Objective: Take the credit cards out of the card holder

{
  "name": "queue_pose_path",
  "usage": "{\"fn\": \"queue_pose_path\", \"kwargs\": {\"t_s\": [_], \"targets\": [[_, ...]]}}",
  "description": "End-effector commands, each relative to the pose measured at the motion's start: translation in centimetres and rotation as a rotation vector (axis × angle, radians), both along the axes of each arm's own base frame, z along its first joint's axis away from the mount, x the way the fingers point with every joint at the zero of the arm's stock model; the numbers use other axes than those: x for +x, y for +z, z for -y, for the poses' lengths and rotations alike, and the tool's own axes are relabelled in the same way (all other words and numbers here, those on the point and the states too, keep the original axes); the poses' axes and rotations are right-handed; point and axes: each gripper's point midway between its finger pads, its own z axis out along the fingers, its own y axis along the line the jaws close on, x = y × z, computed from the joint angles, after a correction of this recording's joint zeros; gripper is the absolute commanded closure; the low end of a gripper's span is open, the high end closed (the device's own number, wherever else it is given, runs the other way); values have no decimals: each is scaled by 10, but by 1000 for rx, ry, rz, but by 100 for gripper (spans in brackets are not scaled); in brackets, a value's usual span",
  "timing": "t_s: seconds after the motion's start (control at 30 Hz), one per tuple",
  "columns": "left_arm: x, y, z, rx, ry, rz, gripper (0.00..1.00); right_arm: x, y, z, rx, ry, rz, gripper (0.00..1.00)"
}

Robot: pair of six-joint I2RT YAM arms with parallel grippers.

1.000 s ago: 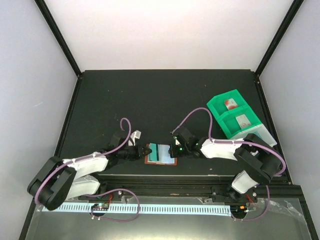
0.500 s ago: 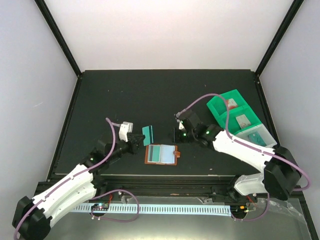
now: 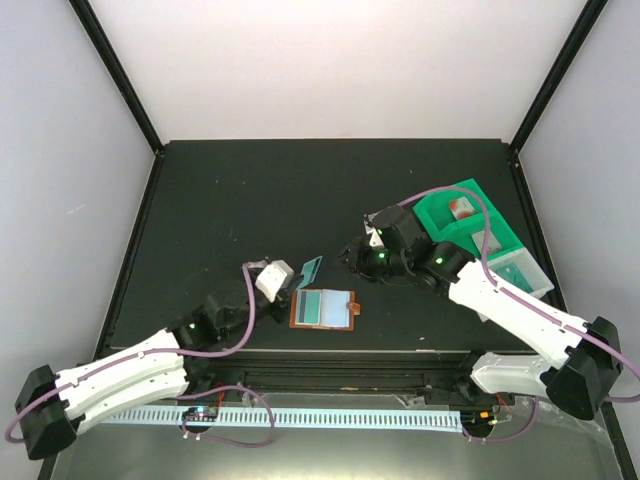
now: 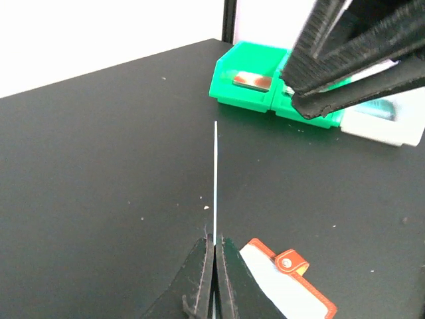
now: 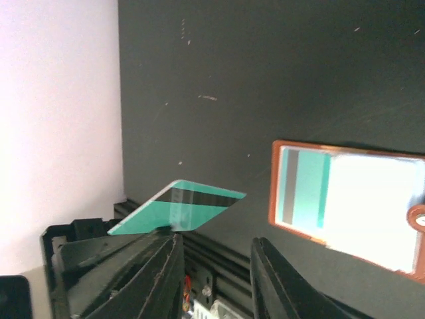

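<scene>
The brown card holder (image 3: 323, 309) lies open on the black table; a teal card shows in its pocket (image 5: 302, 187). My left gripper (image 3: 291, 277) is shut on a teal credit card with a black stripe (image 3: 311, 269) and holds it above the table, up and left of the holder. In the left wrist view the card (image 4: 215, 179) stands edge-on between the shut jaws (image 4: 215, 244), with the holder (image 4: 292, 286) at the lower right. My right gripper (image 3: 353, 258) is open and empty, above and to the right of the holder. Its wrist view (image 5: 216, 269) shows the held card (image 5: 179, 206) and the holder (image 5: 345, 199).
A green compartmented tray (image 3: 474, 224) stands at the right with a red-marked card (image 3: 461, 208) and a greyish card (image 3: 487, 240) in it; a pale bin with a teal card (image 3: 515, 272) adjoins it. The tray also shows in the left wrist view (image 4: 242, 96). White walls enclose the table.
My left gripper has drawn the teal card out of the holder and lifted it away. My right gripper has let go of the holder and risen up and to the right.
</scene>
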Motion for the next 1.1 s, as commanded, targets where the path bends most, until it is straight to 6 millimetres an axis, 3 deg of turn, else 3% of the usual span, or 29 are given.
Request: {"fn": "queue_pose_path", "kwargs": {"t_s": [0.0,0.33,0.77,0.93,1.07], "targets": [[7,35,9,80,37,234,98,-13,13,-9,115,-15,-130,69],[-5,41,31,165,-2,355,98,-19,11,-13,168,-26,-201,68],[-14,33,47,250,-40,406,98,-23,4,-21,207,-4,-246,69],[-15,33,47,247,-30,411,98,-25,-5,-19,192,-6,-265,74],[-14,32,46,252,-22,412,98,-25,-12,-15,172,-24,-267,84]]}}
